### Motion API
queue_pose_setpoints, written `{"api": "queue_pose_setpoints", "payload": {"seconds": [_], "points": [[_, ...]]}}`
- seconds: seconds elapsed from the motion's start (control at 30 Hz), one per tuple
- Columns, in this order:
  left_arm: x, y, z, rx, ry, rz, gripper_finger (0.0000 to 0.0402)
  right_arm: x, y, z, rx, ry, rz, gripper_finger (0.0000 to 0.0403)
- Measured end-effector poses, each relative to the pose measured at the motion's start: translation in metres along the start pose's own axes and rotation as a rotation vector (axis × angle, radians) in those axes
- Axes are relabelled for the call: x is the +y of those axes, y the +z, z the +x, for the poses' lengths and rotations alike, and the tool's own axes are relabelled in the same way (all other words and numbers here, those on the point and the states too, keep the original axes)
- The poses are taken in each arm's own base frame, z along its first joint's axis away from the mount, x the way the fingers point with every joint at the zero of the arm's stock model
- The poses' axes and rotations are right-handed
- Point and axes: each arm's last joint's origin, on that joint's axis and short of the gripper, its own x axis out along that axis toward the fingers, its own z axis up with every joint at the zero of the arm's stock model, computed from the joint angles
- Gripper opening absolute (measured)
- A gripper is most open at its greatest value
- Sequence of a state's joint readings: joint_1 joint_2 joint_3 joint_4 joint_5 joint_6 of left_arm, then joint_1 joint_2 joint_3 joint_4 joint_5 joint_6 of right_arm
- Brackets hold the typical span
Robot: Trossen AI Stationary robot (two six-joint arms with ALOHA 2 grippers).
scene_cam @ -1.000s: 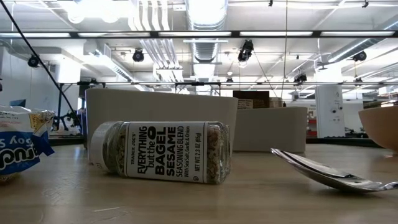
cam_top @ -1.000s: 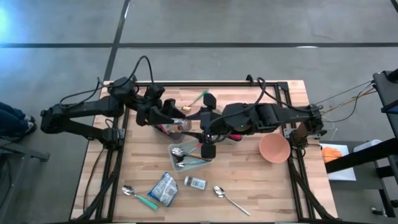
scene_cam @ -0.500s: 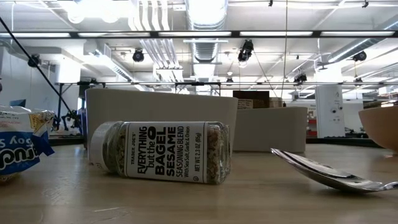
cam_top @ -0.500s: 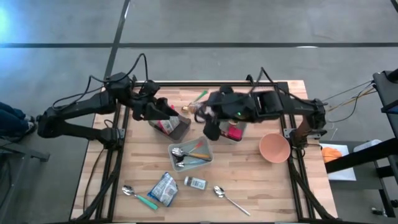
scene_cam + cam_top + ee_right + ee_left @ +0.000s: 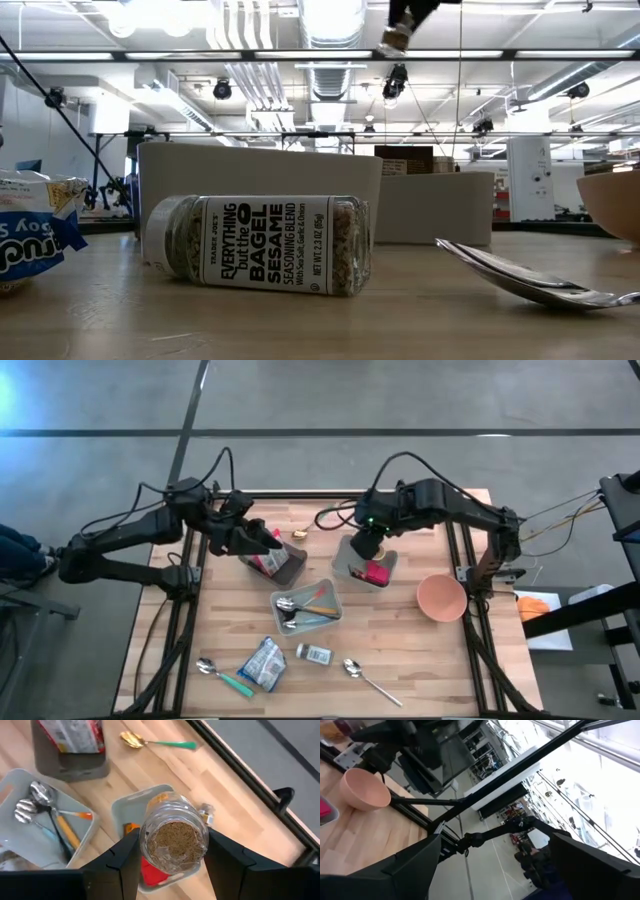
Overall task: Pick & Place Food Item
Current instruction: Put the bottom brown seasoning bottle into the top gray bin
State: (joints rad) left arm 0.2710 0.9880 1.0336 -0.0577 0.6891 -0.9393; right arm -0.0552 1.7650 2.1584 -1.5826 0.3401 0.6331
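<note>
A clear seasoning jar (image 5: 174, 837) hangs in my right gripper (image 5: 366, 544), which is shut on it above a light grey bin (image 5: 381, 559) holding a red item (image 5: 150, 871). In the low view the jar (image 5: 397, 38) shows high over the table. My left gripper (image 5: 264, 543) stands open and level over a dark grey bin (image 5: 290, 568) that holds a red-and-white packet (image 5: 266, 561); nothing is between its fingers (image 5: 415, 867). My right gripper pinches the jar's round side wall (image 5: 146, 840) between its two fingers (image 5: 120, 865), one on each side. The fingers point steeply down. The jar is lifted clear over the light grey bin, its seasoning-filled end turned toward the wrist camera.
A utensil tray (image 5: 330, 600) sits mid-table. Near the front lie a sesame seasoning bottle (image 5: 315, 654) on its side, a blue packet (image 5: 262, 663) and two spoons (image 5: 205, 666) (image 5: 362, 676). A peach bowl (image 5: 441, 598) stands at the right, a gold spoon with a green handle (image 5: 310, 526) at the far edge.
My right gripper has carried the jar from above the utensil tray toward the table's far and right edges, tipping its fingers downward and rolling, and now stands over the light grey bin. My left gripper has drawn back a little toward the table's left edge.
</note>
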Motion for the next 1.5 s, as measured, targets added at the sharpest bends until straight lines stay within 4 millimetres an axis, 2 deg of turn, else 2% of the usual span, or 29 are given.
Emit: {"api": "queue_pose_setpoints", "payload": {"seconds": [0.13,0.43,0.63,0.73,0.9,1.2,1.5], "points": [[-0.003,0.0,-0.002,-0.005,-0.006,0.037,0.0375,-0.003,-0.009,0.005,0.039,0.051,-0.007,0.0172],[-0.003,-0.002,-0.004,0.001,0.0,0.052,0.0375,-0.025,-0.044,0.026,0.196,0.008,0.084,0.0172],[-0.003,-0.002,-0.004,0.002,0.002,0.068,0.0375,-0.029,-0.069,0.056,0.285,-0.03,0.103,0.0172],[-0.003,-0.002,-0.004,0.002,0.002,0.073,0.0375,-0.027,-0.077,0.071,0.286,0.004,0.097,0.0172],[-0.003,-0.002,-0.004,0.002,0.002,0.073,0.0375,-0.028,-0.09,0.091,0.334,-0.037,0.076,0.0172],[-0.003,-0.002,-0.004,-0.003,0.008,0.072,0.0376,-0.032,-0.1,0.119,0.338,-0.052,0.045,0.0172],[-0.002,-0.001,-0.004,-0.025,0.025,0.071,0.0376,-0.04,-0.097,0.134,0.33,-0.05,0.029,0.0172]]}}
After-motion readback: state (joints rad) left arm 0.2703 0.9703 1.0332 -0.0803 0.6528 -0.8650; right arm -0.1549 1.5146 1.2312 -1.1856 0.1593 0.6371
